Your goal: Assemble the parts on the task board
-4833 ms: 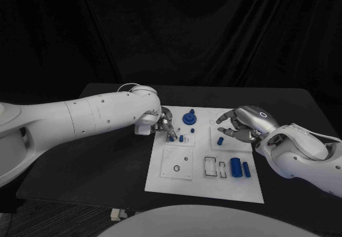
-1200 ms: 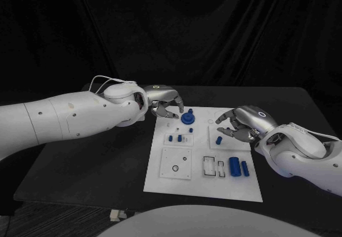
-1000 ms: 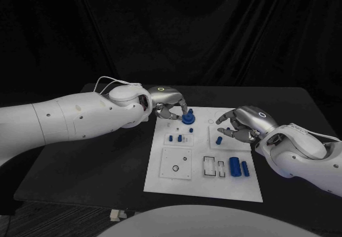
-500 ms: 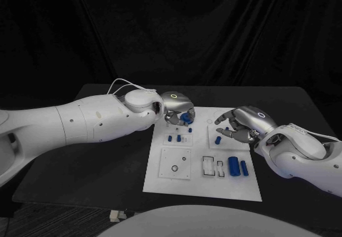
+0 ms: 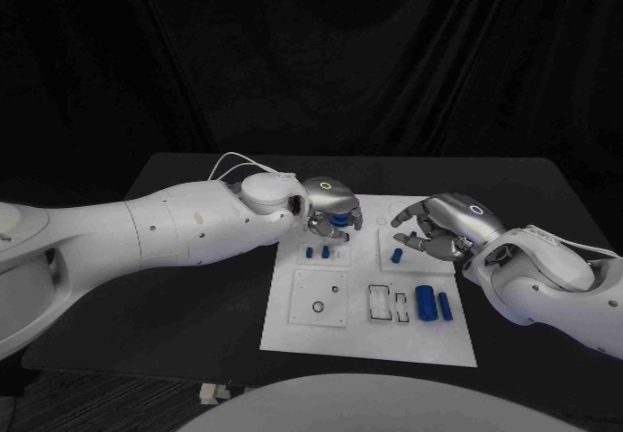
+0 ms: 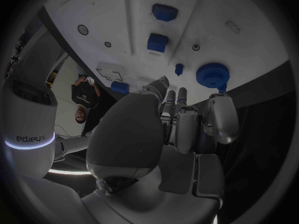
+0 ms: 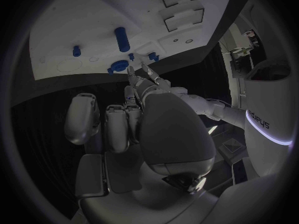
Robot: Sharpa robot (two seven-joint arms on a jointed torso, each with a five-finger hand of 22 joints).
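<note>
1. Blue plastic gear-like knob (image 5: 340, 219) with a toothed rim stands at the far edge of the white rectangular task board (image 5: 370, 337), in the middle of the black table (image 5: 194, 315).
2. Silver left hand (image 5: 328, 202) hangs over that knob, fingers curled above and short of it; in the left wrist view the knob (image 6: 213, 75) sits just past the fingertips (image 6: 163, 82), and they do not grip it.
3. Silver right hand (image 5: 444, 225) hovers above the board's right side with fingers bent and apart, holding nothing visible; a small blue peg (image 5: 400, 256) stands beneath it.
4. Two blue cylinders (image 5: 437, 305) lie side by side near the board's front right, beside empty rectangular slots (image 5: 385, 302); short blue studs (image 5: 317, 253) stand in the panel nearer the left hand.
5. Judged by look, the knob is light, rigid moulded plastic: unlikely to deform, and its ridged rim should give purchase. Opposing fingertips on the toothed edge seem the best hold; its smooth top would likely slip.
</note>
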